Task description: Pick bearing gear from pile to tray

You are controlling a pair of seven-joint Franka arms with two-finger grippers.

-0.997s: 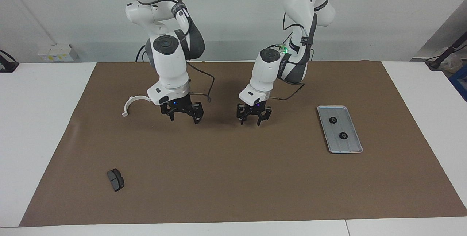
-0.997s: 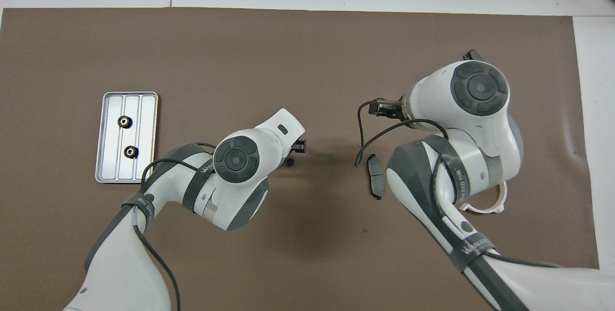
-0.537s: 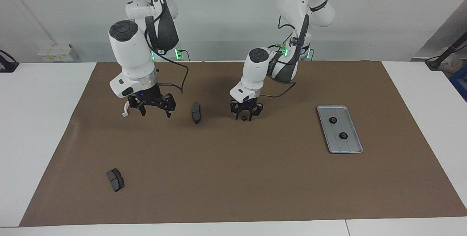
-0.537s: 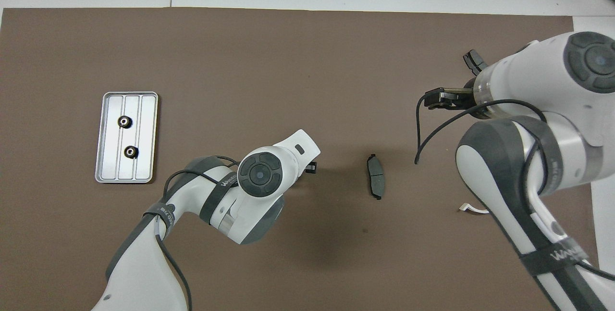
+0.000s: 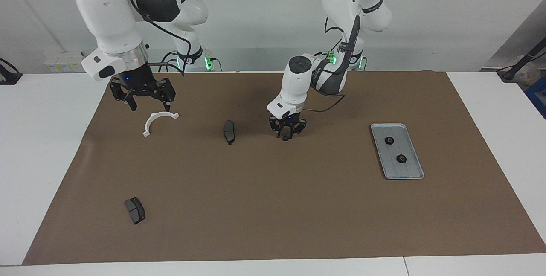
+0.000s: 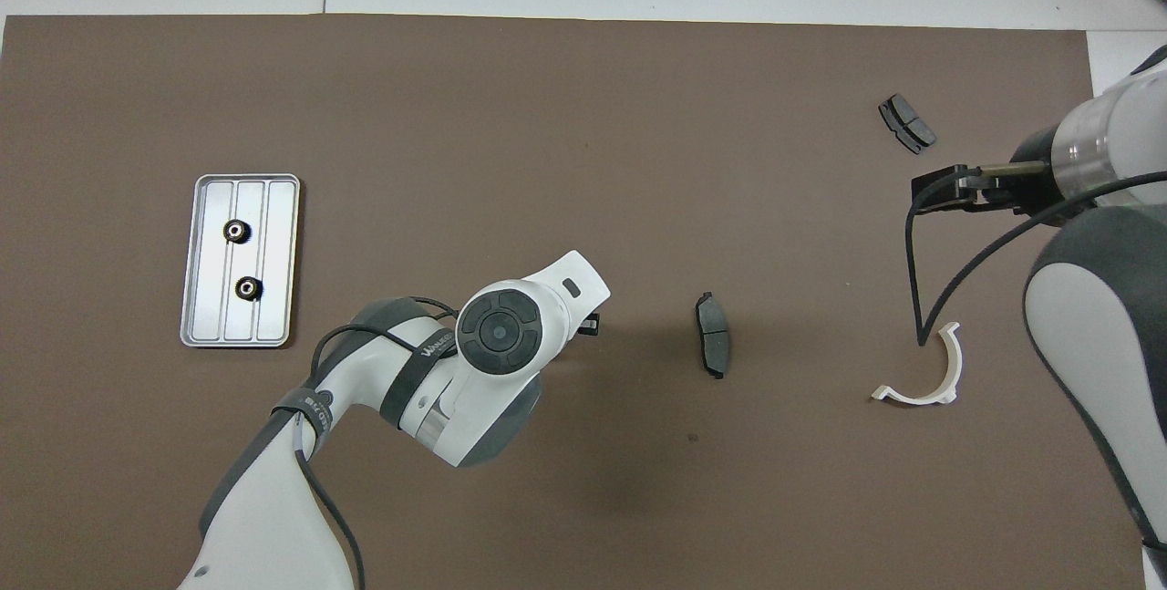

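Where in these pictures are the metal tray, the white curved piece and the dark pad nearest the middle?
tray (image 5: 408, 169): facing view, bare grooved floor.
white curved bracket (image 5: 158, 117): facing view, top of its arc.
brake pad (image 6: 712, 346): overhead view, middle of its face.

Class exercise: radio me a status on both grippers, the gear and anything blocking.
Left gripper down on the mat, closing around a small black gear. Right gripper open, raised over the white bracket. Tray holds two gears. Path unobstructed.
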